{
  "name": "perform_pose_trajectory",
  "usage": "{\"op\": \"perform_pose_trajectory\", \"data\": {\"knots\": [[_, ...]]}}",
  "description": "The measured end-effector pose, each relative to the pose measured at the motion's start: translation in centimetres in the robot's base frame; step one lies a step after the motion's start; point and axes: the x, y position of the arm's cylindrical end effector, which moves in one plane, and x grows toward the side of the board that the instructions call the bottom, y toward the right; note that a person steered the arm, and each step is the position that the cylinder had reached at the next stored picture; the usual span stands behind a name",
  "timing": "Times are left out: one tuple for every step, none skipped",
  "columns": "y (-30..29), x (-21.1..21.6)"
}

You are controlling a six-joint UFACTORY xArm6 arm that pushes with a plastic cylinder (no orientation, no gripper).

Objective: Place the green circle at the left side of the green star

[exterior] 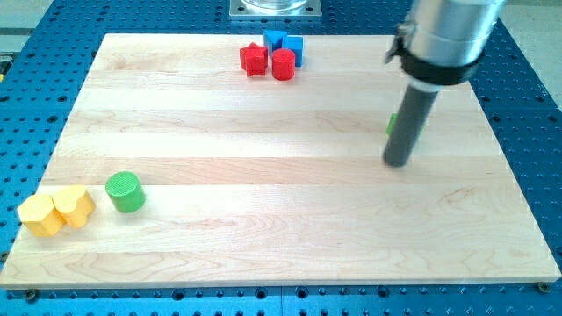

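The green circle (125, 192) is a short, squat cylinder with a flat round top of bright green and a slightly darker side wall; it stands upright on the wooden board (263, 219) in the lower left of the frame, on its own, with pale wood all round it. Just to its left, close to the board's lower left corner, sit two yellow blocks touching each other: a yellow heart-like block (74, 206) nearer the circle, and a yellow hexagon-like block (39, 215) at the far left. The green star (392, 125) is well apart from the circle, over in the right half of the frame, and is almost wholly hidden behind the dark rod, so only thin slivers of green show at the rod's edges and its shape cannot be made out. My tip (397, 162) rests on the board directly in front of that green star, far from the circle; the arm carries no gripper, just the plain rod, which holds nothing. At the upper middle of the frame a tight cluster stands near the board's top edge: a red star (253, 59), a red cylinder (283, 64), and two blue blocks (284, 44) just behind them, their shapes unclear.
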Motion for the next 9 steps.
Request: {"op": "perform_pose_trajectory", "data": {"knots": [[2.2, -2.9], [6.4, -3.4], [2.0, 6.2], [-5.0, 14.1], [-10.8, 14.4], [-19.5, 14.4], [-23.4, 14.0], [-29.1, 14.3], [-31.4, 13.9]]}}
